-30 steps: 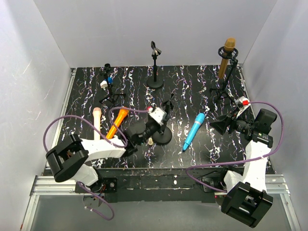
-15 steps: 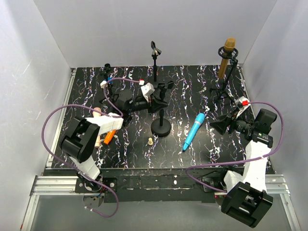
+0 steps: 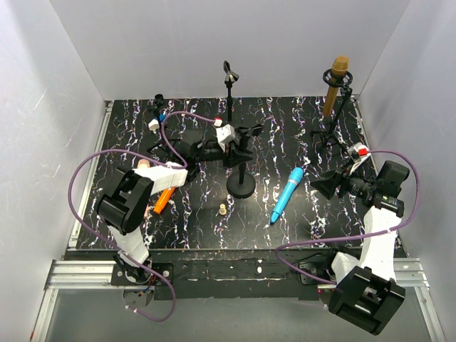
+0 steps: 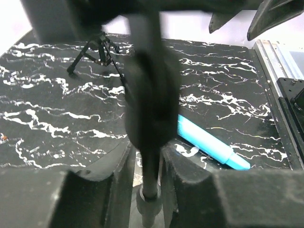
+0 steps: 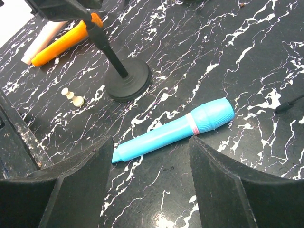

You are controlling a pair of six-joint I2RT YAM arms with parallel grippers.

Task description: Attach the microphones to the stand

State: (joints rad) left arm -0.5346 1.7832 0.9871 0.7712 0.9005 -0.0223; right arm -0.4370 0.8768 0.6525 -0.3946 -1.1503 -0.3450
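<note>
Table (image 3: 285, 128) read as a dial, 12 at the far wall.

Left gripper (image 3: 242, 140): reached out to mid-table and closed on the pole of the round-base stand (image 3: 241, 187), just under its clip. In the wrist view the fingers (image 4: 190, 190) hug the pole from both sides, with only slivers of light between. The grip sits high, near the clip. My reading is that this steadies or shifts the stand so the clip does not wobble when a microphone is pushed in. The clip is empty.

Right gripper (image 3: 319, 187): at 3 o'clock, raised off the surface, fingers (image 5: 80, 190) spread wide and holding nothing. The blue microphone (image 3: 287, 194) lies flat at 4 o'clock, near the stand's base, head toward 1 and tail toward 7. In the wrist view it is framed between those fingers, which looks like a line-up for a pick.

Golden-brown microphone (image 3: 337, 85): upright in the ring of the tripod stand (image 3: 329, 134) at 1 o'clock. One of four done, by my count.

Orange microphone (image 3: 164, 196) and pink microphone (image 3: 143, 165): flat, side by side at 8–9 o'clock, partly under the left arm. Unmounted.

Other holders: tall stand (image 3: 229, 96) at 12, clip empty. For the small tripod (image 3: 165, 141) at 10–11, I cannot tell what it carries.

Peg (image 3: 222, 209): loose, at 7 o'clock of the base.

Risk: a light stand tips if a microphone is pressed in from one side, hence the hold.
</note>
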